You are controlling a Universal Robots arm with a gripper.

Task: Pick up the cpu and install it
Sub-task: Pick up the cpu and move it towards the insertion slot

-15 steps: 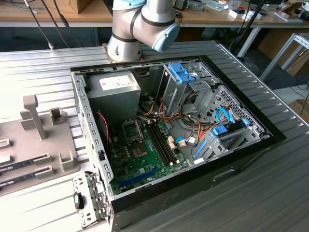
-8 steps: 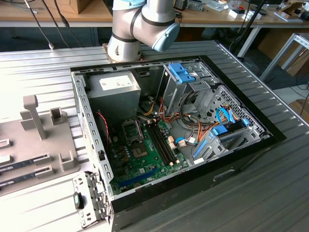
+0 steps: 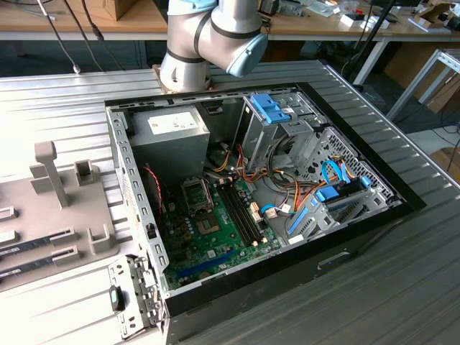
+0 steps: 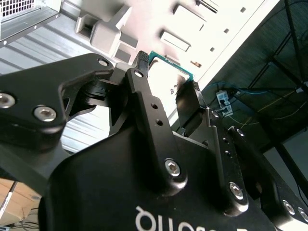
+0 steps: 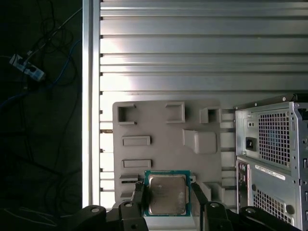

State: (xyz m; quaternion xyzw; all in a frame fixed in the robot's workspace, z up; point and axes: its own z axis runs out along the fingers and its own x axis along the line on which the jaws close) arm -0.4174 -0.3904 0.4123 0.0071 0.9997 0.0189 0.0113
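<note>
The black pincer (image 5: 167, 188) clamps the small silver-topped, green-rimmed square cpu (image 5: 167, 195) over the grey moulded tray (image 5: 163, 125), so pickup appears done, and installing it in the open black computer case (image 3: 345, 244) remains.

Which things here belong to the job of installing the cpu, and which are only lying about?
Job: small square silver-topped cpu; black gripper clamping it; open black computer case with green motherboard.
Lying about: grey plastic tray; long dark memory sticks; silver power-supply box.
</note>
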